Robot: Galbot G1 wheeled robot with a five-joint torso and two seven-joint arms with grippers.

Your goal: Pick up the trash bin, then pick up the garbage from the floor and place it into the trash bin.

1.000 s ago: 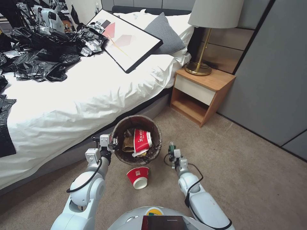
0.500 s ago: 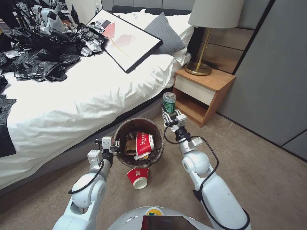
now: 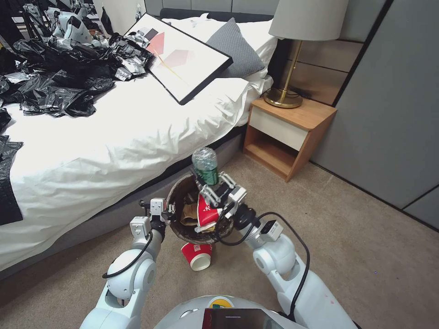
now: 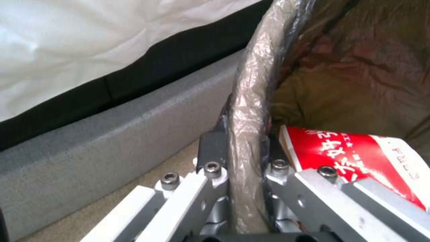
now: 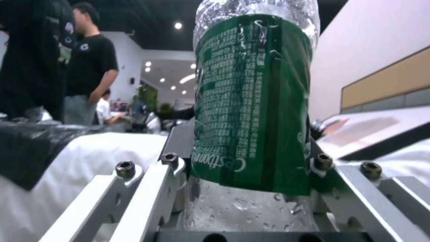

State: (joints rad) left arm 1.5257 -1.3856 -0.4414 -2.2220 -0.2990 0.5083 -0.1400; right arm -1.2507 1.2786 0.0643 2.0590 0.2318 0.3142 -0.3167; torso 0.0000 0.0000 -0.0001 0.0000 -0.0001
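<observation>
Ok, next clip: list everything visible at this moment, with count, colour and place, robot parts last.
Round bin with dark bag liner: one, held off the carpet beside the bed.
Clear plastic bottle with green label: one, above the bin.
Red paper cups: one inside the bin, one on the carpet.
Crumpled brown paper: one, inside the bin.
Shiny black plastic bags: a heap, on the bed.
Framed picture: one, white, black frame, on the bed.
Grey pillow: one, at the bed's head.
Wooden nightstand: one, beside the bed.
Brass lamp: one, on the nightstand.
Left gripper: shut on the bin's rim.
Right gripper: shut on the bottle.
</observation>
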